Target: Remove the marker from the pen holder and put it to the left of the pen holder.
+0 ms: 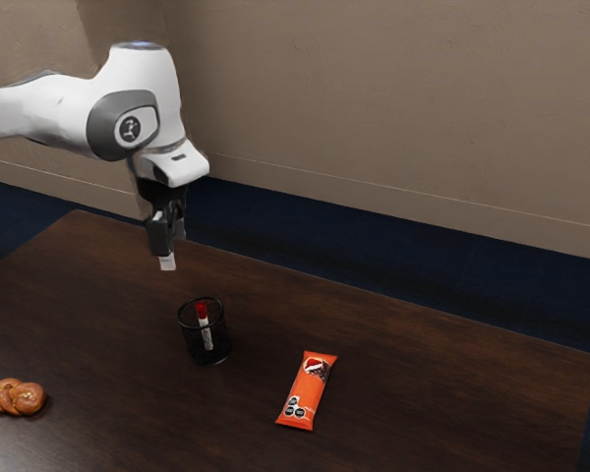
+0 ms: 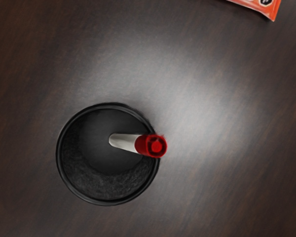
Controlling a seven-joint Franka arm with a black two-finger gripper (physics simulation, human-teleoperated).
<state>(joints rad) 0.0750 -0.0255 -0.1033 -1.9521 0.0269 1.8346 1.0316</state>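
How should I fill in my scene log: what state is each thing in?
Hand: open, empty
Pen holder: upright
Marker: in the pen holder, tilted, red end up
Orange packet: lying flat
Bread: resting on the table

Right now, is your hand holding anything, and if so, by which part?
Nothing is held: my hand is open and empty, and the marker leans in the pen holder, red end up.

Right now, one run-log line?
pincer: open, empty, raised above table | marker: inside pen holder, leaning, red end up | orange packet: lying flat | placement: not done
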